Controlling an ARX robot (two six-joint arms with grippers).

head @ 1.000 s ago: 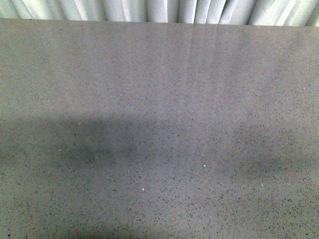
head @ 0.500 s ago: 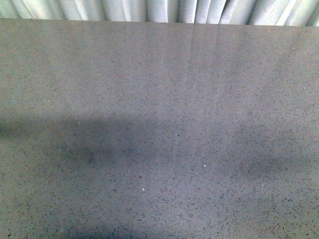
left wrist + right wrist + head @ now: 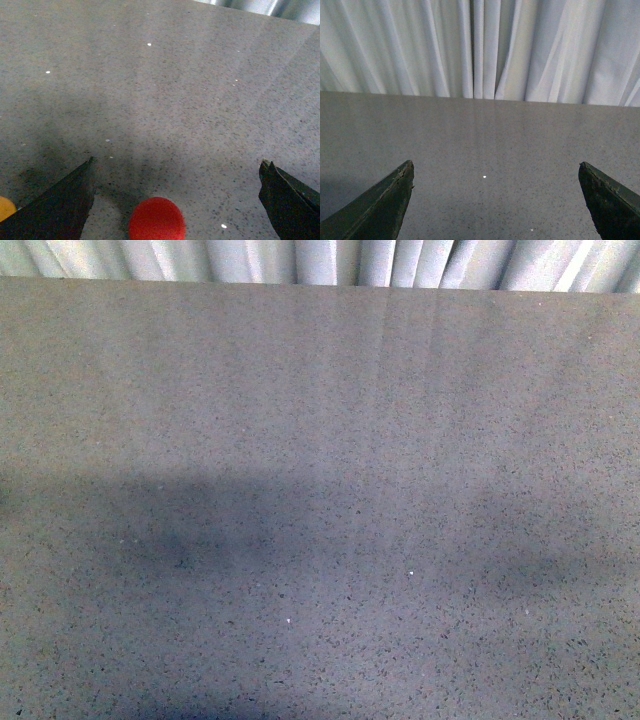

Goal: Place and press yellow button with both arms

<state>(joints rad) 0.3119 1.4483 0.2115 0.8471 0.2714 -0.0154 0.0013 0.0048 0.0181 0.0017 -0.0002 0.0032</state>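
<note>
In the left wrist view my left gripper is open above the grey speckled table. A sliver of the yellow button's orange-yellow cap shows at the picture's edge, outside one finger and partly hidden by it. A red domed cap lies between the jaws, close to the camera, touching neither finger. In the right wrist view my right gripper is open and empty over bare table. Neither arm nor the button shows in the front view.
The grey speckled table fills the front view, with soft arm shadows across its near half. A pale pleated curtain hangs behind the table's far edge.
The shadows on the table in the front view shift slightly. No object or arm comes into that view.
</note>
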